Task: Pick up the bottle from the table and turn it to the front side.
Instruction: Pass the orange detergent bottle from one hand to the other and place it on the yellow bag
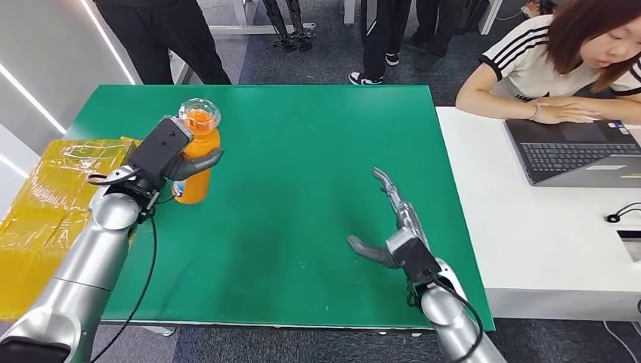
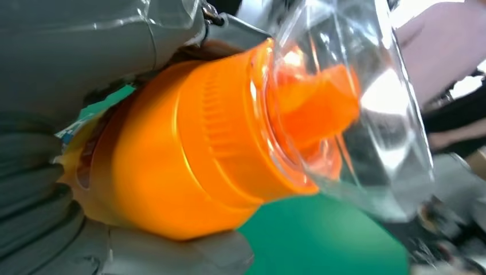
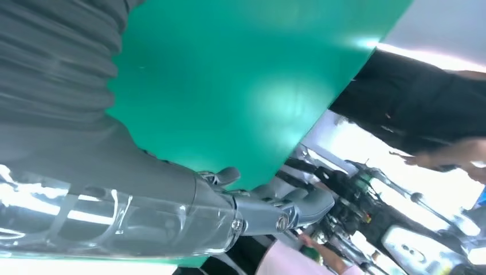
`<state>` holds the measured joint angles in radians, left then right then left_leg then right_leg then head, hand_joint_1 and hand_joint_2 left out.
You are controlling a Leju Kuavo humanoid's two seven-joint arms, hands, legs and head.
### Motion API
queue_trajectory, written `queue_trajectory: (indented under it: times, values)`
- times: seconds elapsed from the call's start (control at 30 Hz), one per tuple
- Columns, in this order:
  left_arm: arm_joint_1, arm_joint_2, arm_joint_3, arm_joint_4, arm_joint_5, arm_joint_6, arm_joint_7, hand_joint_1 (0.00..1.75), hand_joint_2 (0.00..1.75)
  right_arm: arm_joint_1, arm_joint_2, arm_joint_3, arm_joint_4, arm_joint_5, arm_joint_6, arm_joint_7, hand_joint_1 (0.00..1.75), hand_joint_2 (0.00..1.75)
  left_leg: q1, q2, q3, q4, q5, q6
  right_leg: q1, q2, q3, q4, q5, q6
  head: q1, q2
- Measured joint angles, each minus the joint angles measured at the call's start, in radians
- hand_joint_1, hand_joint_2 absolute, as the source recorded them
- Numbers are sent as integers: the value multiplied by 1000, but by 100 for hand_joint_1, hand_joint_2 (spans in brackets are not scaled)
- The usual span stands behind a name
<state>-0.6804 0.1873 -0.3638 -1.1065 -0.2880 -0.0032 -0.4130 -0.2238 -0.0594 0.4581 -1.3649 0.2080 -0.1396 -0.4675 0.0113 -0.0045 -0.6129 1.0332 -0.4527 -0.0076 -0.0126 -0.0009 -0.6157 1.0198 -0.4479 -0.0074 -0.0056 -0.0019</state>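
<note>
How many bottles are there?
1: an orange bottle with a clear cap, held by the left hand over the green table. None elsewhere that I can see.

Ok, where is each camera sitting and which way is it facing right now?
Head view: high on the body, looking down at the green table; both arms, left hand gripping the orange bottle, right hand.
Left wrist view: behind the left hand, close on the bottle.
Right wrist view: behind the right hand, across the table.
Shared: bottle, table.
</note>
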Motion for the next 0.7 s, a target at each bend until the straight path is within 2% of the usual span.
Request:
queue_trajectory:
  times: [0.13, 0.3, 0.6, 0.7]
  values:
    - [3, 56, 21, -41, -200, 122, -2, 175, 175, 106, -41, -28, -158, 21, -2, -8, 0, 175, 0, 2, 0, 0, 0, 0, 0, 2, 0, 0, 0, 0, 0, 0]
    - [11, 141, 21, -90, -475, 258, 27, 175, 175, 140, -76, -37, -237, 10, -1, -18, 0, 175, 0, 4, 1, 0, 1, 0, 0, 4, 0, 0, 1, -1, 0, 0]
    - [87, 298, -11, -166, -890, 287, 143, 175, 175, 148, -106, -56, -288, -14, -7, -35, 0, 175, 0, 5, 2, 0, 1, -1, 0, 5, 0, 0, 1, -1, 0, 0]
    - [123, 327, -42, -167, -994, 281, 183, 175, 175, 166, -107, -64, -307, -6, -20, -36, 0, 175, 0, 4, 1, 0, 1, -1, 0, 3, -1, 0, 1, -1, 0, 0]
